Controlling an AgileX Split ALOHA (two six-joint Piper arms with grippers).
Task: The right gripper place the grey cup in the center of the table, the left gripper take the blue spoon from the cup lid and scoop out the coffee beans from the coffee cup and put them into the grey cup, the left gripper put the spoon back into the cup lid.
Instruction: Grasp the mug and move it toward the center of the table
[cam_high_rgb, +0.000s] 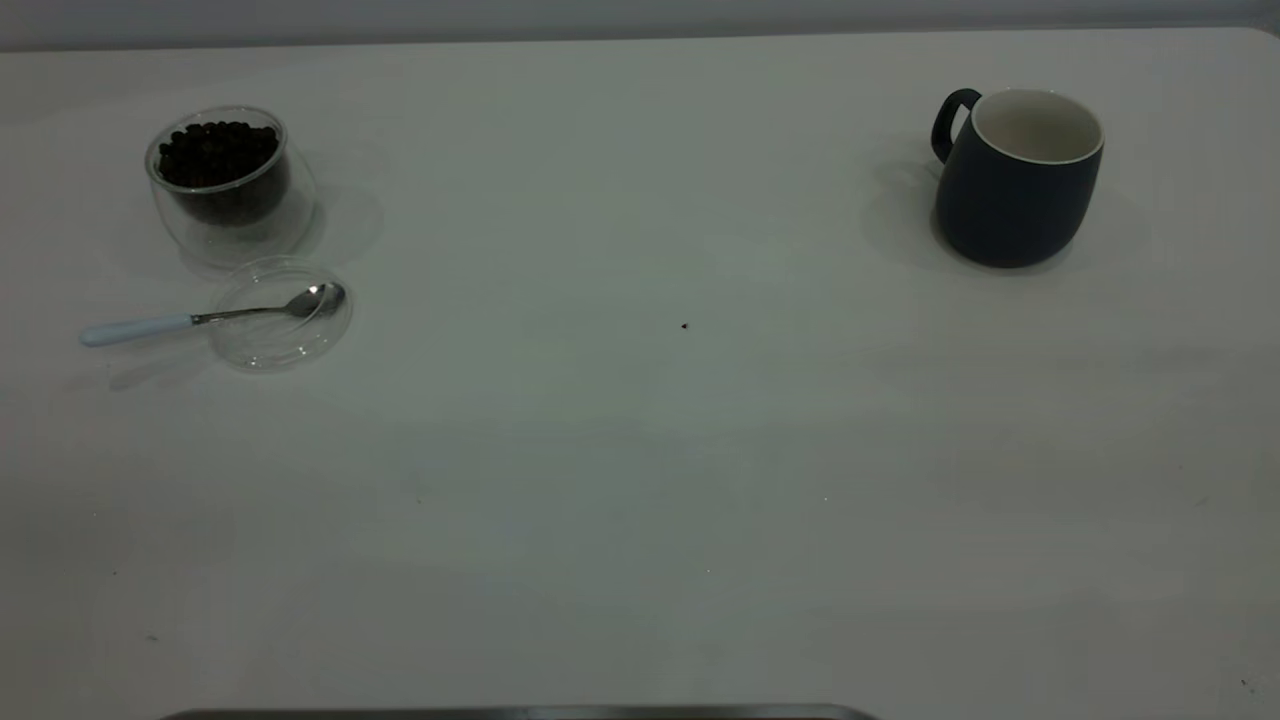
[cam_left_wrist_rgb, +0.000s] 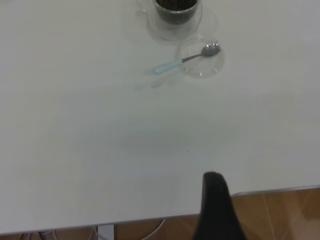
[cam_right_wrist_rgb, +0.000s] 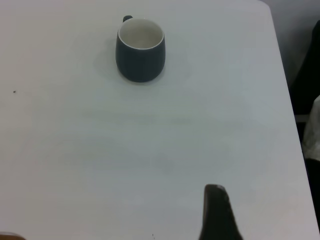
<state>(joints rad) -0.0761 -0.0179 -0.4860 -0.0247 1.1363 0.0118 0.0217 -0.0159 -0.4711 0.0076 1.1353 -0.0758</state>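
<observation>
The grey cup (cam_high_rgb: 1015, 190) stands upright and empty at the far right of the table (cam_high_rgb: 640, 500), its handle pointing left; it also shows in the right wrist view (cam_right_wrist_rgb: 140, 50). The coffee cup (cam_high_rgb: 232, 185) stands at the far left, filled with coffee beans (cam_high_rgb: 218, 152). The cup lid (cam_high_rgb: 282, 313) lies just in front of it. The blue spoon (cam_high_rgb: 200, 318) rests with its bowl in the lid and its handle sticking out to the left. The left gripper (cam_left_wrist_rgb: 215, 200) hangs near the table's front edge, far from the spoon (cam_left_wrist_rgb: 182, 60). The right gripper (cam_right_wrist_rgb: 216, 210) is far from the grey cup. Neither holds anything.
A small dark speck (cam_high_rgb: 685, 325) lies near the table's middle. A dark strip (cam_high_rgb: 520, 714) runs along the front edge. The left wrist view shows the table edge with wooden floor (cam_left_wrist_rgb: 280, 215) beyond it.
</observation>
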